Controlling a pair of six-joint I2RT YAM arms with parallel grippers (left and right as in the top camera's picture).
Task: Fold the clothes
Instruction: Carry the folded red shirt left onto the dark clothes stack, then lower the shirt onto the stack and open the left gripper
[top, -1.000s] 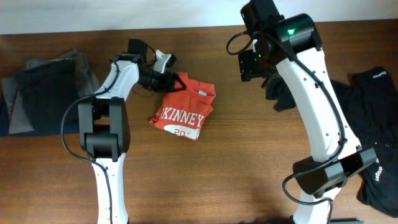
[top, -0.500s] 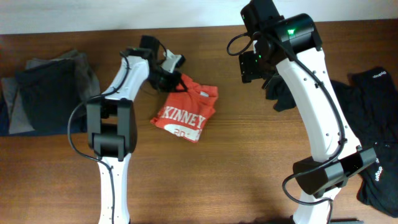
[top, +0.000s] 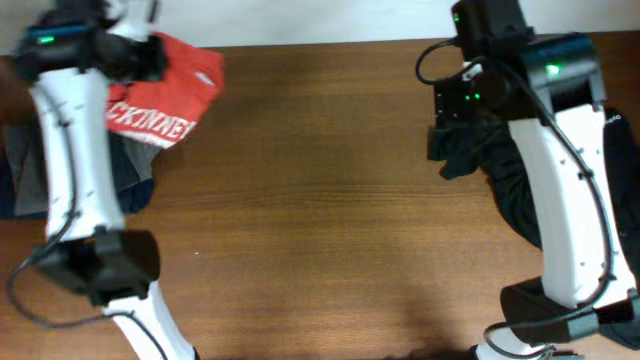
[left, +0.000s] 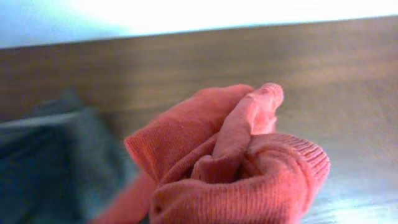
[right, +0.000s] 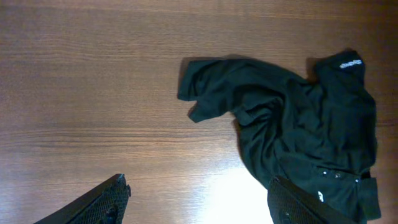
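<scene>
— What takes up most of the view from above?
— A brown wooden table (top: 320, 230), its grain running side to side.

— And the arms?
— The white right arm (top: 560, 200) rises from the near right edge and reaches toward the far right. The white left arm (top: 75, 160) rises from the near left and reaches into the far left corner.

— Where are the clothes?
— A black shirt (right: 292, 124) lies crumpled on the right side of the table, one sleeve spread toward the middle. From above, the right arm covers part of it. A pile of dark clothes (top: 20, 175) lies at the left edge, partly under the left arm. The orange-red T-shirt (top: 170, 90) is at the far left, bunched at the end of the left arm, over the far part of that pile.

— Does the left gripper (top: 148, 58) have it?
— Yes. The cloth hides the jaws, but the wrist camera shows a gathered fold of orange fabric right in front of the lens, so it is clamped on the T-shirt.

— And the right gripper (right: 199, 204)?
— Its jaws stand wide with nothing between them. The two dark fingertips (right: 102, 202) show at the bottom of its wrist view, one over bare wood, the other in front of the black shirt's lower edge.

— Anything smaller?
— White lettering (top: 150, 125) on the T-shirt, and a small white mark (right: 350, 62) at the black shirt's collar.
</scene>
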